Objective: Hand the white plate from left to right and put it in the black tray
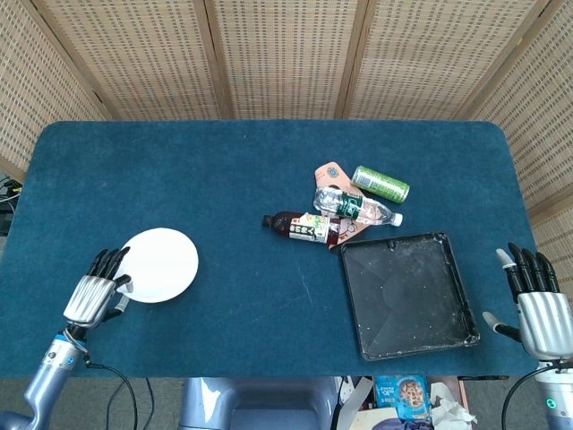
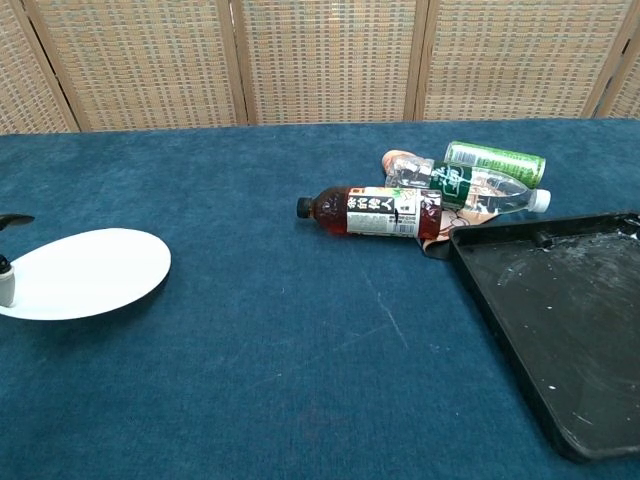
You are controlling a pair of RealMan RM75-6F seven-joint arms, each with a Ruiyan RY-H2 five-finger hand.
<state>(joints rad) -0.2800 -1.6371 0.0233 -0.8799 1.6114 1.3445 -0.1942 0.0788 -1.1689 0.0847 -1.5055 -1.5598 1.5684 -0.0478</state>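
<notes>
In the head view we see our left hand (image 1: 94, 294) near the front left corner of the blue tabletop (image 1: 179, 170), gripping the left rim of the white plate (image 1: 161, 265). The plate looks foreshortened, so it seems tilted up off the cloth, though we cannot tell how far. The black tray (image 1: 407, 294) lies near the front right corner, flat on the tabletop, well apart from the plate. Our right hand (image 1: 537, 305) hangs over the right edge of the tabletop, fingers straight and spread, holding nothing. Just behind the tray lies a small cluster: a dark tea bottle (image 1: 300, 226), a clear water bottle (image 1: 354, 207), a green can (image 1: 380, 184) and a pink packet (image 1: 333, 172) partly under the bottles.

In the chest view the white plate (image 2: 85, 273) sits at the left edge of the picture, above the tabletop (image 2: 300, 350), with only a fingertip (image 2: 6, 290) of our left hand showing on its rim. The black tray (image 2: 560, 320) fills the right front. The tea bottle (image 2: 375, 212) lies on its side touching the tray's far corner, with the water bottle (image 2: 470, 187) and green can (image 2: 493, 160) just behind.
</notes>
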